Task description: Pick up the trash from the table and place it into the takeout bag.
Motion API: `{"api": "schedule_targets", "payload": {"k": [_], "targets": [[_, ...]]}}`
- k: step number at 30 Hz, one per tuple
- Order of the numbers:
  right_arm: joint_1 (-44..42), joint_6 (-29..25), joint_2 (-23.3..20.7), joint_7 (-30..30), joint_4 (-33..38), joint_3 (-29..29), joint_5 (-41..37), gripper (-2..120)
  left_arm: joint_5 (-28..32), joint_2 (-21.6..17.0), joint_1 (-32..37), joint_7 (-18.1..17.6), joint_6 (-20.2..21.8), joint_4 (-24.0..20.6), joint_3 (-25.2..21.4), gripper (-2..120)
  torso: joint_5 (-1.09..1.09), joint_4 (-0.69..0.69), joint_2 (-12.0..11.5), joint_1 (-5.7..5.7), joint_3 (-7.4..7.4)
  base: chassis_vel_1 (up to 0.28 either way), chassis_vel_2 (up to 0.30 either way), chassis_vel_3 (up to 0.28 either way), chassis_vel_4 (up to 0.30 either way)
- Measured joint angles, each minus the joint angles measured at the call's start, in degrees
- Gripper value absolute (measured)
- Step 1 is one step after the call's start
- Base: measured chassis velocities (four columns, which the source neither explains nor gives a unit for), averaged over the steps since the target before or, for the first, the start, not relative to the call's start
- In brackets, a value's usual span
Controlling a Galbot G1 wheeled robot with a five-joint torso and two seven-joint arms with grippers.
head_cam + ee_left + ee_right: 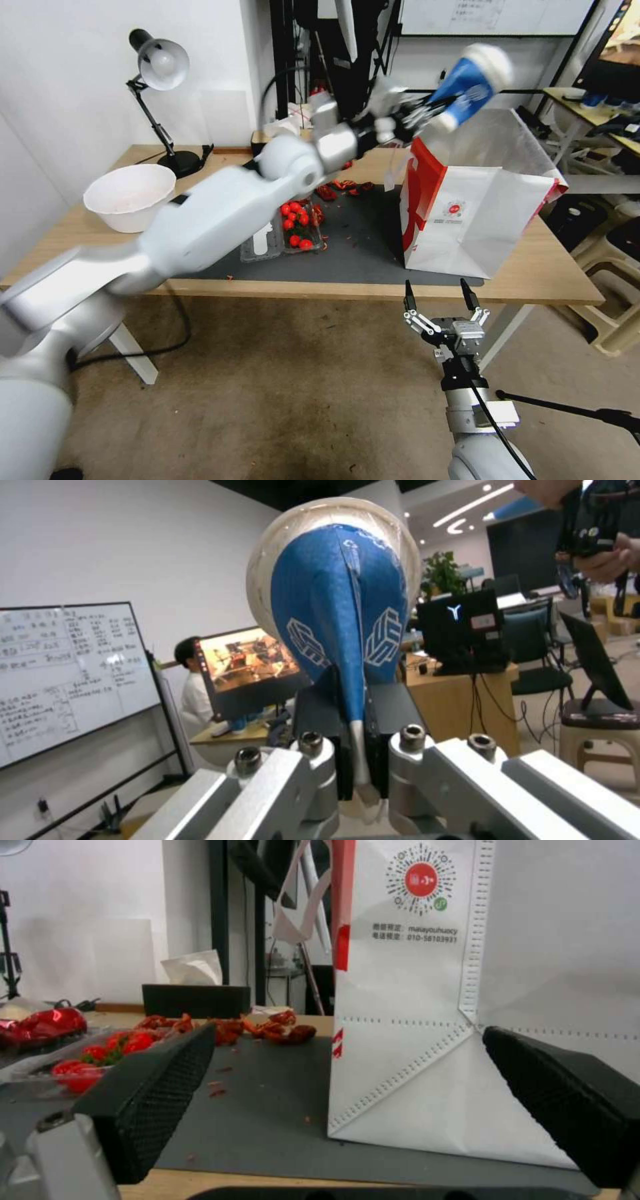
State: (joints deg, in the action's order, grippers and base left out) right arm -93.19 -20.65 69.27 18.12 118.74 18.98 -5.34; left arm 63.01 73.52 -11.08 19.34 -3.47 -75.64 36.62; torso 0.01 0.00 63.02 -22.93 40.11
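Our left gripper (427, 110) pinches the blue paper cup (470, 83) above the takeout bag (467, 220), ready to drop it; our right gripper (440, 297) waits wide apart before the bag.

White walls and beige carpet (280, 393) around a desk lamp (160, 63), whiteboard (67, 675) beyond, stacked stools (610, 280) aside.

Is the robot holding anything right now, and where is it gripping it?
Yes. The left gripper pinches a blue paper cup flat at its base, above the takeout bag. The right gripper is open and holds nothing.
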Motion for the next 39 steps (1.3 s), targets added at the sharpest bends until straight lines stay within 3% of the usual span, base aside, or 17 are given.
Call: {"api": "schedule_targets", "payload": {"k": [4, 11, 17, 19, 21, 23, 31, 34, 39], "targets": [[0.03, -0.11, 0.40, 0.06, 0.32, 0.16, 0.00, 100, 0.50, 3.53, -3.03, 1.21, -0.23, 6.19, 4.30, 2, 0.00, -0.01, 0.00, 0.00, 0.00, 0.000, 0.000, 0.000, 0.000], [0.22, -0.27, 0.95, 0.05, 0.35, 0.05, 0.00, 100, 0.34, 4.09, -3.53, 1.49, -0.22, 8.38, 8.03, 8, -0.01, 0.00, 0.00, 0.02, 0.00, 0.000, 0.000, 0.000, 0.000], [0.41, -0.30, 1.11, 0.00, 0.28, -0.13, 0.07, 100, 0.13, 3.98, -3.38, 1.24, -0.12, 8.58, 8.76, 27, -0.02, 0.01, 0.00, 0.01, 0.00, 0.000, 0.000, 0.000, 0.000], [0.40, -0.31, 1.09, 0.00, 0.28, -0.13, 0.09, 100, 0.12, 3.98, -3.39, 0.99, -0.06, 8.43, 8.72, 40, -0.02, 0.00, 0.00, 0.01, 0.00, 0.000, 0.000, 0.000, 0.000], [0.38, -0.31, 1.08, 0.00, 0.28, -0.13, 0.09, 100, 0.12, 3.98, -3.39, 0.89, -0.05, 8.39, 8.67, 42, -0.01, 0.00, 0.00, 0.01, 0.00, 0.000, 0.000, 0.000, 0.000], [0.30, -0.31, 0.95, 0.00, 0.34, -0.10, 0.09, 100, 0.11, 3.88, -3.33, 0.21, -0.05, 7.95, 8.10, 55, -0.01, 0.00, 0.00, 0.01, 0.00, 0.000, 0.000, 0.000, 0.000], [0.26, -0.33, 0.90, 0.00, 0.49, -0.08, 0.09, 100, 0.13, 2.88, -2.30, -1.82, -0.06, 6.41, 6.16, 79, -0.01, 0.00, 0.01, 0.01, 0.00, 0.000, 0.000, 0.000, 0.000], [0.26, -0.34, 0.89, 0.01, 0.69, -0.04, 0.05, 100, 1.70, 1.35, -0.04, -5.54, -0.11, 3.85, 2.32, 94, -0.02, -0.01, 0.01, 0.01, 0.00, 0.000, 0.000, 0.000, 0.000], [0.28, -0.14, 0.84, 0.02, 0.90, -0.01, 0.01, 100, 2.50, -2.68, 3.93, -9.61, -0.09, 0.34, -3.00, 100, -0.03, -0.01, 0.01, 0.01, 0.00, 0.000, 0.000, 0.000, 0.000]]}}
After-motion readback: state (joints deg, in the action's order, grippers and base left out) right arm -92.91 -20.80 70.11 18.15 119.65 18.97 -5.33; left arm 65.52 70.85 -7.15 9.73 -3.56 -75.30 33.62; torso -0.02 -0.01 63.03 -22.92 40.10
